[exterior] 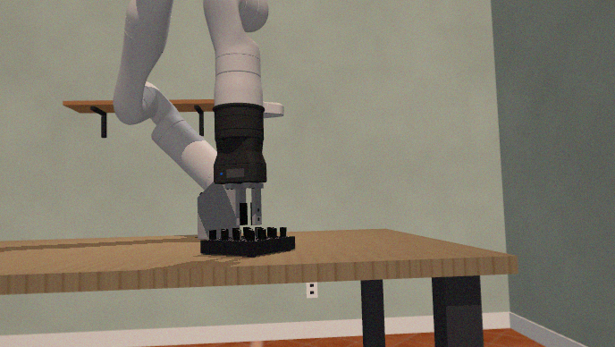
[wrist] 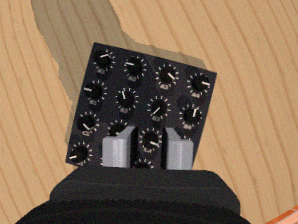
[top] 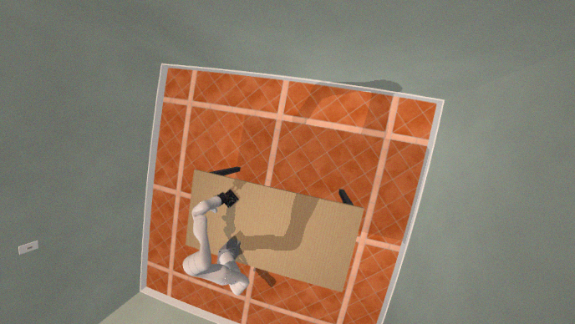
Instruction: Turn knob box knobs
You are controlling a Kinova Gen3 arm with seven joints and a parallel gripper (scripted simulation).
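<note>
The black knob box stands on the table, its row A farthest from the arm in the wrist view. Knob C1 is unobstructed in the wrist view; its white line points to the lower right, at about 4 o'clock. Knob C3 shows between the fingers; its line also points to the lower right, about 3 to 4 o'clock, too small to tell exactly. My gripper is partly open and empty. Its fingertips hang just above the knob tops, either side of C3. The fingers partly hide C2 and C4.
Neighbouring knobs stand close around C3: B3, C2 and B4. Row D is largely hidden behind the gripper body, apart from D1. The table extends around the box. A wall shelf is behind the arm.
</note>
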